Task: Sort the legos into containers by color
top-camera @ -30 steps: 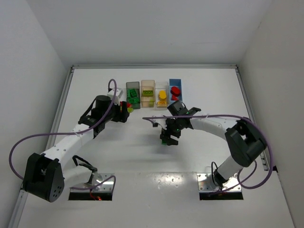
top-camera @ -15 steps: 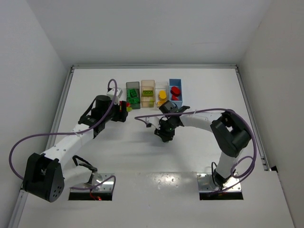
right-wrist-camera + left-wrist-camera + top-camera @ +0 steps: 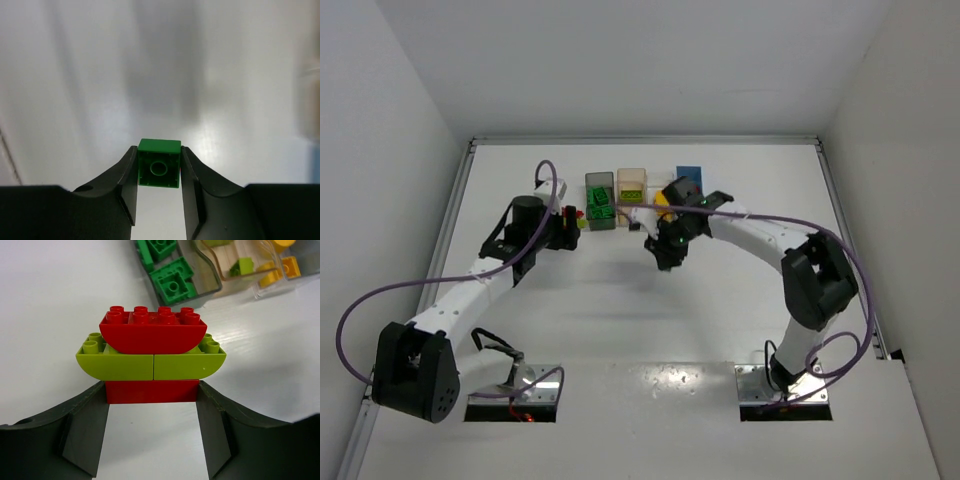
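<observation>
My left gripper is shut on the bottom red brick of a stuck-together stack, with two lime green pieces and a curved red brick on top. In the top view this left gripper hovers just left of the dark grey bin. My right gripper is shut on a dark green brick, hollow underside facing the camera, above bare table. Seen from above, the right gripper hangs in front of the bin row. The tan bin and blue bin show; the clear bin is mostly hidden by the right wrist.
The dark grey bin holds dark green bricks. A lime brick lies in the tan bin, and yellow bricks lie in the clear bin. White walls enclose the table at the back and on both sides.
My right gripper has shut on the dark green brick and carried it up and back toward the bin row. The left arm has shifted slightly to the left with its stack.
</observation>
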`<state>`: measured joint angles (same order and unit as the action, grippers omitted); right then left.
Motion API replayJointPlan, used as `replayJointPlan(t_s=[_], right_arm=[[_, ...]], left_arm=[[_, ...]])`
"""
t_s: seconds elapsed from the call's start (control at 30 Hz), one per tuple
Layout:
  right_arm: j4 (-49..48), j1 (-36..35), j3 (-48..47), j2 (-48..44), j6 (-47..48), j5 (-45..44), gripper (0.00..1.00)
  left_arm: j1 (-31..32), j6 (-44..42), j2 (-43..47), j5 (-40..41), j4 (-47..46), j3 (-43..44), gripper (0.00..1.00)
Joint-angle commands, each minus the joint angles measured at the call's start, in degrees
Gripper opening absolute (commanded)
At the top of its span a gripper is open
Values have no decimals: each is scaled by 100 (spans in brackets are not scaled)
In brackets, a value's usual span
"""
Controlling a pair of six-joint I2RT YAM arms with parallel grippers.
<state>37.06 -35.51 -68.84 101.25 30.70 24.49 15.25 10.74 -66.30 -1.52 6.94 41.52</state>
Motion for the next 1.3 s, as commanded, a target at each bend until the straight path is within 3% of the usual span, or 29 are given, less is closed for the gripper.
replayJointPlan(t_s=[0.0,0.17,0.3,0.4,0.67,0.73,0.77,0.9,1.13,1.27], right_arm=[[-295,316,-1086,-256,-465,380,2],[-1059,439,-3185,964,-1802,662,2],[-999,326,-5589,2554,-2715,776,2],[-1007,325,-6621,3645,-3165,890,2],[-1377,378,-6072,3964,-3307,759,6],[-1507,378,-5905,4016,-3246,889,16],[-1596,378,-5765,3964,-3333,943,32],[-1799,378,-5641,3841,-3447,1181,56],[-2344,544,-5227,3130,-4097,1637,64],[-2694,1281,-4825,2488,-5878,2172,64]], left_arm=[[-293,156,214,-6,-290,243,43],[-452,218,276,-182,-290,137,43],[-505,270,329,-182,-290,85,43],[-567,270,329,-182,-290,85,43],[-567,218,381,-296,-290,85,43],[-567,218,381,-349,-342,85,43],[-567,218,329,-349,-342,85,43],[-567,218,223,-481,-404,85,43],[-567,16,109,-1296,-571,85,43],[-567,-362,232,-2316,-904,-222,43]])
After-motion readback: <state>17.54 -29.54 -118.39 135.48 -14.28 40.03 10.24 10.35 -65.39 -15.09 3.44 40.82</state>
